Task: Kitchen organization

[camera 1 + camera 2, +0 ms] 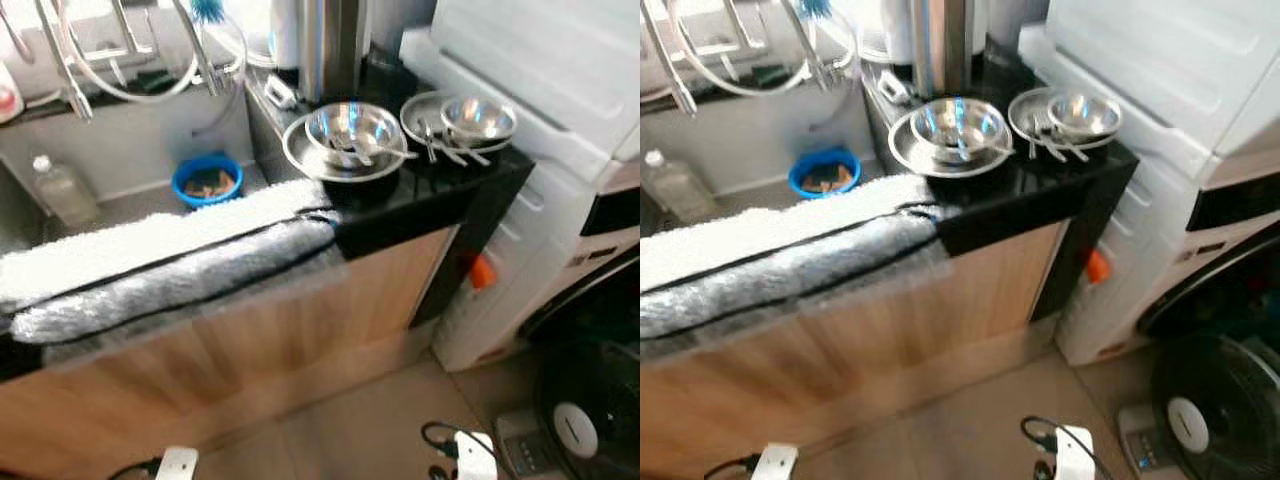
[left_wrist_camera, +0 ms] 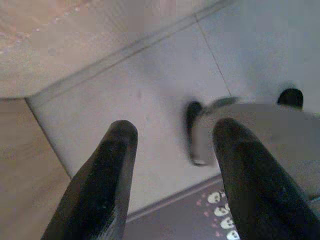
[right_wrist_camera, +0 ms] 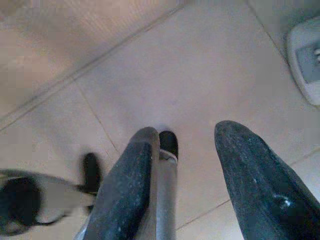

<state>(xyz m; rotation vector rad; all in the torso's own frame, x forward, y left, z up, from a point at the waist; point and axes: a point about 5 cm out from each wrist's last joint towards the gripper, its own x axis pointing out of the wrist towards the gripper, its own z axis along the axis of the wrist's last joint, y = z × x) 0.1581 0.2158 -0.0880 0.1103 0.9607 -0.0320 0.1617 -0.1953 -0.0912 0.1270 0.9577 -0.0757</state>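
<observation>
Two steel bowls [image 1: 352, 135] on black counter [image 1: 440, 195]; both grippers, left gripper [image 2: 172, 150], right gripper [image 3: 185, 150], spread wide over tiled floor [image 3: 200, 75]

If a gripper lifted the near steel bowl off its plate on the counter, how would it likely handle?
The bowl looks like thin polished steel, so probably rigid, light and slippery to pinch. Spoons lie loose inside and would likely slide or rattle if it tilts. It sits on a plate near the counter edge, so a push might shift both.

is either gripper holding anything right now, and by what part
Nothing is held. The left gripper and right gripper both hang low over the floor tiles with fingers apart and nothing between them.
</observation>
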